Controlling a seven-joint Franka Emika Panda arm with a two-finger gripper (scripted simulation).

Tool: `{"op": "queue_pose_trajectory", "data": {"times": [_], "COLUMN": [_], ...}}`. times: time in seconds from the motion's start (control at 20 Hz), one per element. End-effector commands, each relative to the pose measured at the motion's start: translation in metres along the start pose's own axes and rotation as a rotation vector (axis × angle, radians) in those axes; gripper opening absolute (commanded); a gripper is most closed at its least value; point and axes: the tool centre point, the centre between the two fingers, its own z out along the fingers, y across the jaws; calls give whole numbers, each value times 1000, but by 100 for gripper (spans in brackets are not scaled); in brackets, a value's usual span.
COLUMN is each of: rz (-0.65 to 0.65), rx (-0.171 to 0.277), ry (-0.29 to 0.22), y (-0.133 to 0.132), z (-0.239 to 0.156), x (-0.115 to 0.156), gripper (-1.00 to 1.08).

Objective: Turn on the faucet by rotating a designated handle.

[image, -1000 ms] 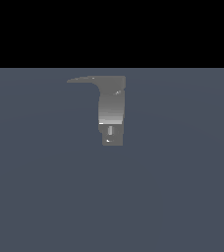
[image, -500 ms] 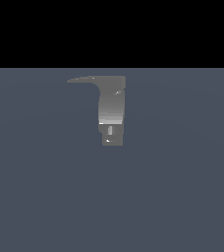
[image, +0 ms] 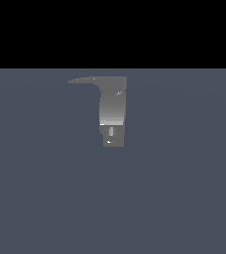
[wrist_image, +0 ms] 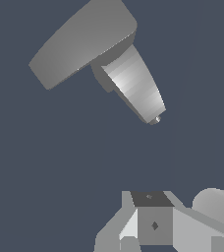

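Observation:
The faucet (image: pixel 112 106) is a grey metallic column standing on a darker boxy block. Its handle (image: pixel 85 80) is a thin tapering lever pointing from the top toward the exterior view's left. The wrist view looks down on the same faucet (wrist_image: pixel 136 86), with the handle (wrist_image: pixel 82 42) seen as a broad flat grey slab. Parts of my gripper (wrist_image: pixel 153 219) show at the edge of the wrist view, well apart from the faucet and touching nothing. How its jaws stand is not clear. No arm appears in the exterior view.
A flat dark grey-blue floor (image: pixel 184 198) surrounds the faucet, under a black background (image: pixel 113 30). A rounded grey part of my hand (wrist_image: pixel 217 204) sits beside the gripper.

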Motion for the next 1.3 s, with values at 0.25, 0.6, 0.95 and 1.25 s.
{"op": "queue_pose_trajectory", "data": {"times": [0.25, 0.6, 0.95, 1.25], "rz": [149, 285, 420, 540], "rx": [2, 3, 3, 2], "ry": [0, 0, 1, 4], "y": [-38, -69, -97, -119], "z": [23, 43, 64, 82], "x": [15, 35, 58, 83], "gripper": [-100, -100, -100, -100]}}
